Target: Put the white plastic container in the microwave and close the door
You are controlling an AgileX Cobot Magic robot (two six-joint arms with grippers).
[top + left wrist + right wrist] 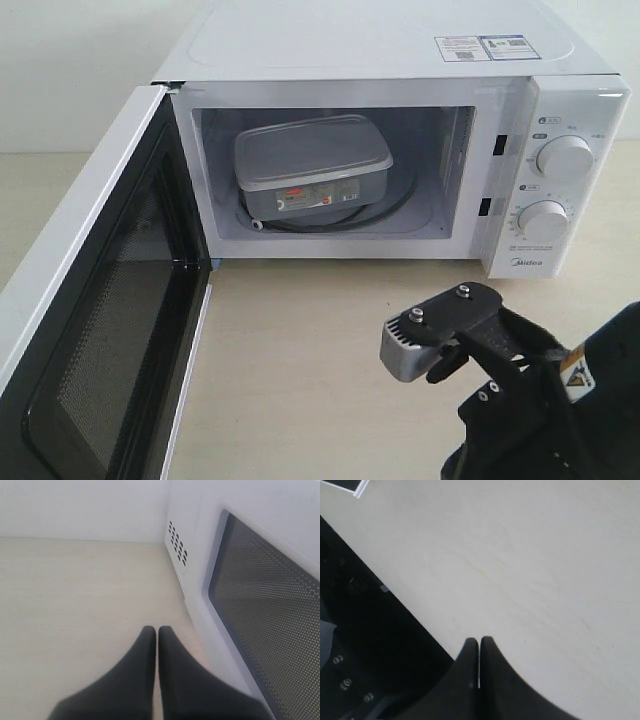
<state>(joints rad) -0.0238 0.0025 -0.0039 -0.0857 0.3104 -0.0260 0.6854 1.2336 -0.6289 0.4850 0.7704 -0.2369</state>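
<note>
Nearest, the right end effector hangs pressed together over the surface; the left end effector, likewise together, sits just beside the outer face of the door, which stands wide open. Stiff and probably light on its hinge, it should take a push near its free edge. Farther back, the white plastic container rests inside the microwave.

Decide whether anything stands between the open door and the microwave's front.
The white plastic container sits inside the microwave, clear of the door. Only the right gripper, before the knob side, might cross the swing.
</note>
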